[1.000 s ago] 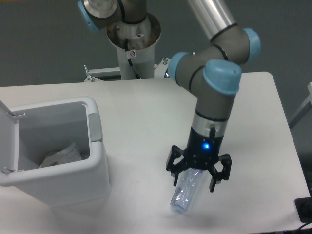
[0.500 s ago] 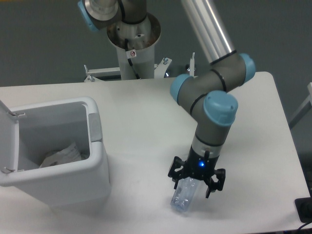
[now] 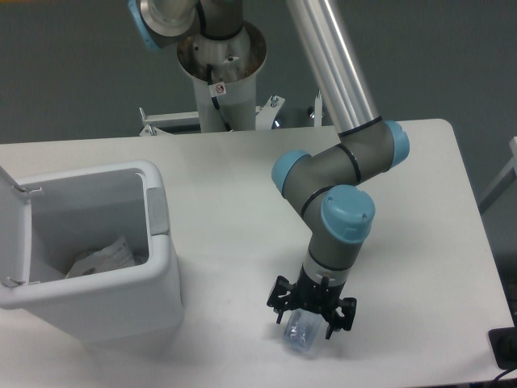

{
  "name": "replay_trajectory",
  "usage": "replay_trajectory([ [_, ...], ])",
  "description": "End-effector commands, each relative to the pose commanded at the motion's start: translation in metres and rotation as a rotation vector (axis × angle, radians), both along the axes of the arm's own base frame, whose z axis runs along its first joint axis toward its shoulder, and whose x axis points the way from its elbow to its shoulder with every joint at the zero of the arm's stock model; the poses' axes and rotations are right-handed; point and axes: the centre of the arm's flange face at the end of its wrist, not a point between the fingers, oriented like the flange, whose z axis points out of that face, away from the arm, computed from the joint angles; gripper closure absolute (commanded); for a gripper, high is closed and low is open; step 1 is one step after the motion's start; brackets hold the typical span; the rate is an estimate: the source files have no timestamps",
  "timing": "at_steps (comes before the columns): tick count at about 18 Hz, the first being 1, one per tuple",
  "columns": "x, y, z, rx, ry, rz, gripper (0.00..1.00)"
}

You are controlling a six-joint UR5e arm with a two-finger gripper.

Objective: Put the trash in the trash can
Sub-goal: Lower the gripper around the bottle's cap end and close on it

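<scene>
The trash can (image 3: 121, 283) stands open at the bench's (image 3: 234, 186) left edge, its lid swung out to the left, and the crumpled wrapper (image 3: 101, 259) lies inside on the bottom. The crushed bottle (image 3: 302, 333) lies near the front edge of the bench. The gripper (image 3: 311, 311) has come lower than a second ago and now straddles the bottle's upper end, jaws spread; whether the fingers touch it is hard to tell.
</scene>
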Motion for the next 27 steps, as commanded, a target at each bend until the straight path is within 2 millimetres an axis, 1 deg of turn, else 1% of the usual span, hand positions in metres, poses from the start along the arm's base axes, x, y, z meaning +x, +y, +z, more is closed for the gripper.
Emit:
replay_trajectory([
  [2, 0.004, 0.003, -0.003, -0.009, 0.001, -0.006, 0.0],
  [5, 0.001, 0.002, -0.012, -0.031, 0.005, -0.002, 0.0],
  [12, 0.0, 0.003, -0.017, -0.035, 0.005, -0.001, 0.0],
  [13, 0.0, 0.002, -0.018, -0.045, 0.011, 0.001, 0.02],
  [16, 0.0, 0.001, -0.019, -0.061, 0.02, 0.004, 0.19],
  [18, 0.0, 0.001, -0.017, -0.059, 0.023, 0.004, 0.28],
  [19, 0.0, 0.001, -0.017, -0.059, 0.023, 0.004, 0.31],
  [21, 0.0, 0.001, -0.017, -0.058, 0.024, 0.004, 0.31],
  [24, 0.001, 0.002, -0.014, -0.056, 0.026, 0.004, 0.36],
  [27, -0.001, 0.003, -0.01, -0.048, 0.035, 0.004, 0.36],
])
